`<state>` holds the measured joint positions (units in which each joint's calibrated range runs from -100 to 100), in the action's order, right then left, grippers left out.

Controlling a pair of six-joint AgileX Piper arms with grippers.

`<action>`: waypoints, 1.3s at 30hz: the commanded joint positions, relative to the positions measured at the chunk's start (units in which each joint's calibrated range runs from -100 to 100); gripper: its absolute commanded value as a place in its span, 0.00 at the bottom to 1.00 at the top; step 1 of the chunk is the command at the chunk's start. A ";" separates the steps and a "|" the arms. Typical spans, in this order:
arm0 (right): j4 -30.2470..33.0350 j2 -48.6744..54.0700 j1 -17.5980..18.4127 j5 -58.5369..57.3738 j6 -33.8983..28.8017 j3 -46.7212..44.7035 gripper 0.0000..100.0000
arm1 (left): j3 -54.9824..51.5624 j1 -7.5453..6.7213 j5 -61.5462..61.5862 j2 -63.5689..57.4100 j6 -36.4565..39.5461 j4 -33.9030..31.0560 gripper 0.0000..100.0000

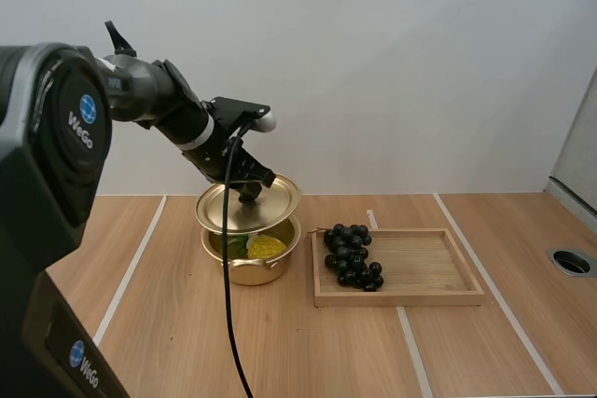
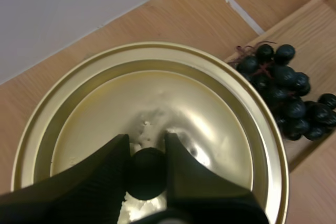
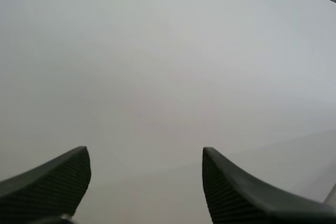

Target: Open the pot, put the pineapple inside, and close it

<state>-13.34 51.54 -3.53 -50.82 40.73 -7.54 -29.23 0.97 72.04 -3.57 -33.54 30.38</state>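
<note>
1. The pineapple [image 1: 266, 247] sits inside the gold pot [image 1: 254, 274], its yellow showing under the lid.
2. The lid [image 1: 280, 199] hangs tilted, just above the pot's mouth.
3. The left gripper [image 2: 147, 150] pinches the lid's black knob [image 2: 145, 174] between its fingertips.
4. The pot stands on the table [image 1: 177, 323], just beside the wooden tray [image 1: 429, 269]; a bunch of grapes [image 1: 353, 256] lies at the tray's pot-side end.
5. The right gripper [image 3: 146, 177] has its fingers spread wide, nothing between them, facing a pale wall [image 3: 168, 66].

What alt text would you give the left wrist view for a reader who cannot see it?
The left pincer grips the black knob of a golden pot lid between its two black fingers. Beside the lid, a bunch of dark grapes lies in a wooden tray on the table.
</note>
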 commanded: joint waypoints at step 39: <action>-1.95 -2.58 -0.23 2.55 -0.57 0.13 1.00 | -3.48 -0.11 -3.88 5.57 -5.31 3.18 0.00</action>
<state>-14.88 48.65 -3.53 -50.13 40.19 -7.54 -32.66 0.97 67.34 2.03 -38.71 33.38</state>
